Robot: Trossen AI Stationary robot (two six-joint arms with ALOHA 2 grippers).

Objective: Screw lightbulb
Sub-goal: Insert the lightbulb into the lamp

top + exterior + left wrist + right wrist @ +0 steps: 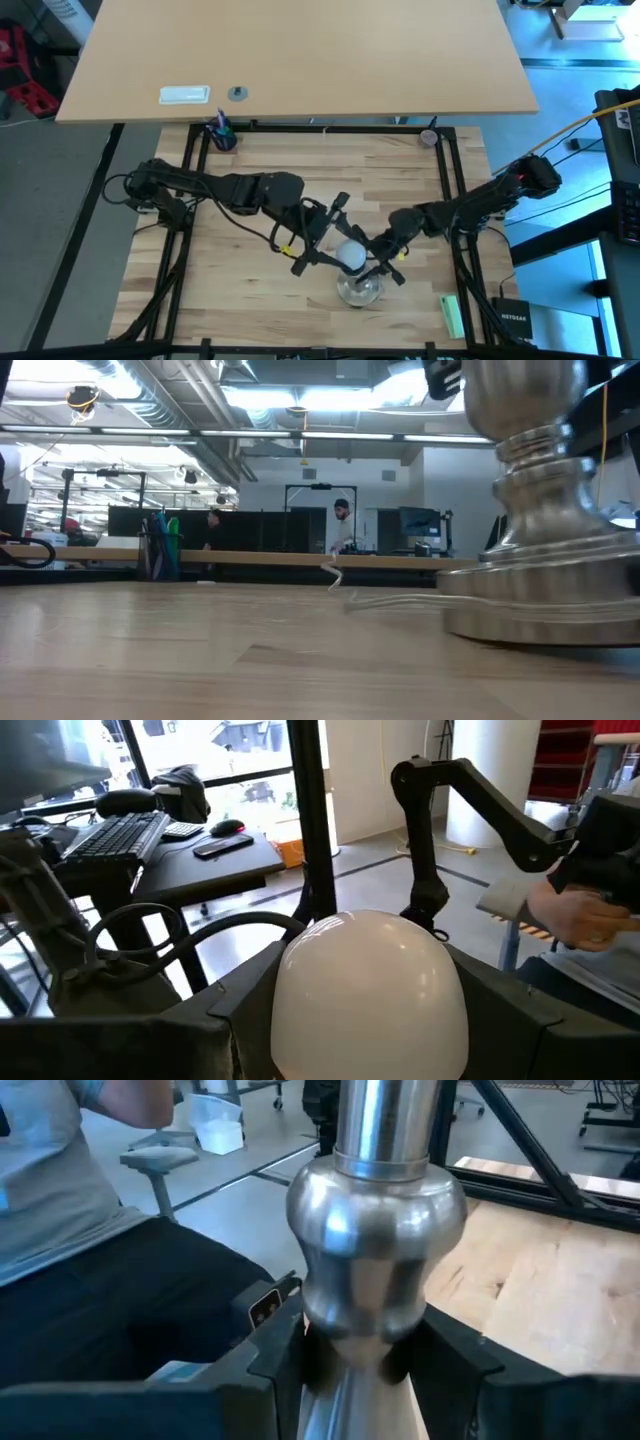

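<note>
Lightbulb (351,256) gripped by left pincer (332,250), stand (359,290) clamped by right pincer (385,262); cross-threading likely if bulb tilted.

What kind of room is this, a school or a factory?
Probably a robotics lab or workshop, not a school. Two robot arms work at a framed wooden table, the low view shows a large open room with ceiling ducts and black partitions, and a keyboard sits on a nearby desk.

Two matte-black, six-joint robot arms are showing bundled black cables along their links, the left gripper (322,243) wearing a small yellow tag, the right gripper (385,262) bearing one too.
</note>
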